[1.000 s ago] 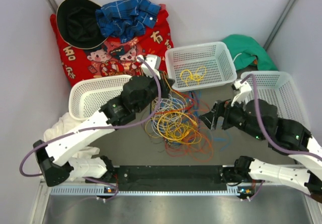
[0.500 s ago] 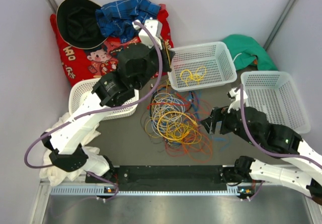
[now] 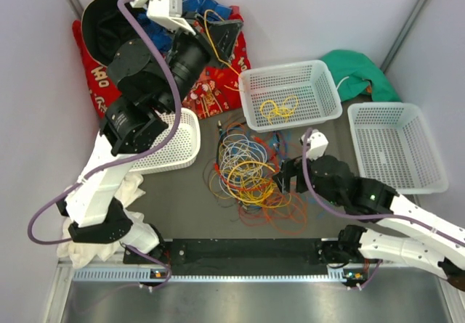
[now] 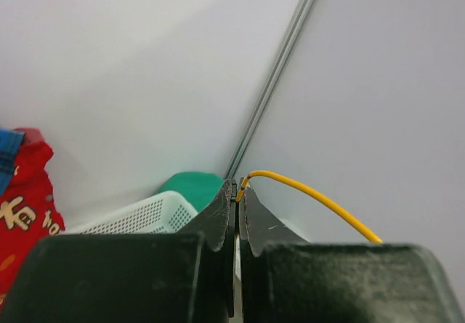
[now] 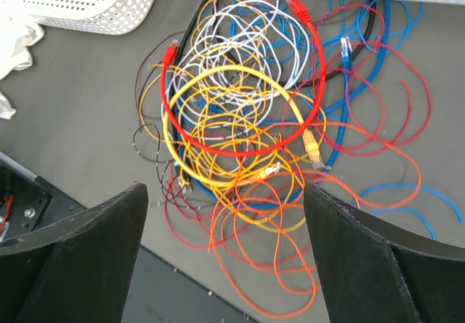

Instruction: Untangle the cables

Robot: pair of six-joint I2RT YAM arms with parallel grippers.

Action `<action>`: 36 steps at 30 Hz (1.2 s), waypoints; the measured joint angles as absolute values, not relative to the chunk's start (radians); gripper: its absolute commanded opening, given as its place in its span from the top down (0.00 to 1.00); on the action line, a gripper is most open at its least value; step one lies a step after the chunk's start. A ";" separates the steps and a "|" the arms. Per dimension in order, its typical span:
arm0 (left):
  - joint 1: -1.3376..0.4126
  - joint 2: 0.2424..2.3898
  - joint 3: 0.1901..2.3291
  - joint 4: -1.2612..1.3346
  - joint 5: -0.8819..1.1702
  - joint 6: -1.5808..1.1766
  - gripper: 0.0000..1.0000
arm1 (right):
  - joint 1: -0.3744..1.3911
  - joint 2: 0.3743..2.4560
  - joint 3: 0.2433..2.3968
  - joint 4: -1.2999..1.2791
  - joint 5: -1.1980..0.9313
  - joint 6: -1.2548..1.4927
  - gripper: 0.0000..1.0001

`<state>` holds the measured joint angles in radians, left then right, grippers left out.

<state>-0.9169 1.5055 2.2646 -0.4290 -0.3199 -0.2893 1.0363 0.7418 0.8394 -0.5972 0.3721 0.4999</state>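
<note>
Left wrist view: our left gripper clamps a yellow cable beyond the tangle, which our spread right gripper should pin.

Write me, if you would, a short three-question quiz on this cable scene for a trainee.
1. True or false: the left gripper is shut on a yellow cable.
2. Choose one. The right gripper is: A) shut on a red cable; B) open, facing the tangle of cables; C) gripping a cloth.
3. Fill in the blank: the middle white basket holds a coil of ____ cable.

Key: 1 true; 2 B; 3 yellow.
</note>
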 measured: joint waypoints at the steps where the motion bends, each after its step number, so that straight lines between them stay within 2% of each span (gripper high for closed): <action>1: -0.917 1.505 2.267 -0.413 -0.311 -0.289 1.00 | 1.036 0.756 0.831 -0.575 0.373 0.490 0.14; 8: -0.917 1.517 2.268 -0.385 -0.285 -0.288 1.00 | 1.036 0.835 0.829 -0.514 0.372 0.471 0.14; 16: -0.897 1.570 2.255 -0.386 -0.280 -0.283 1.00 | 1.036 0.724 0.860 -0.569 0.396 0.474 0.14; 25: -0.735 1.731 2.244 -0.385 -0.145 -0.387 1.00 | 1.036 0.587 1.055 -0.719 0.484 0.475 0.15; 36: -0.617 1.935 2.275 -0.224 0.021 -0.506 1.00 | 1.036 0.564 1.083 -0.818 0.571 0.462 0.15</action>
